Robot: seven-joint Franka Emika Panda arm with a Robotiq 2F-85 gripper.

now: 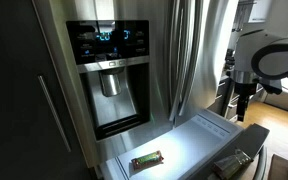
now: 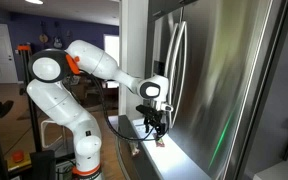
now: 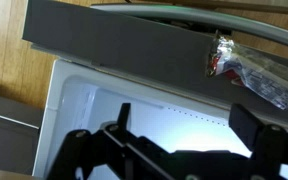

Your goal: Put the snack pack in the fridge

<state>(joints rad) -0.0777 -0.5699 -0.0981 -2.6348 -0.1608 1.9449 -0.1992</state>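
Observation:
The stainless-steel fridge (image 1: pixel 179 50) with its black dispenser panel (image 1: pixel 108 42) shows in both exterior views (image 2: pixel 224 80). Its white-lined bottom drawer (image 1: pixel 199 135) is pulled out. My gripper (image 1: pixel 242 108) hangs over the drawer's far end (image 2: pixel 150 128). In the wrist view the gripper (image 3: pixel 189 125) is open and empty above the white drawer floor (image 3: pixel 94 100). A crinkled silvery packet with red (image 3: pixel 246 72) lies at the upper right of the wrist view; I cannot tell whether it is the snack pack. No dark reddish-brown packet shows clearly.
A longer bar with reddish ends and a green middle (image 1: pixel 147 159) lies in the drawer. A dark grey slab (image 3: pixel 114 38) crosses the top of the wrist view. A dark object (image 1: pixel 234 160) sits by the drawer's near corner. Wooden floor (image 1: pixel 279 120) lies beyond.

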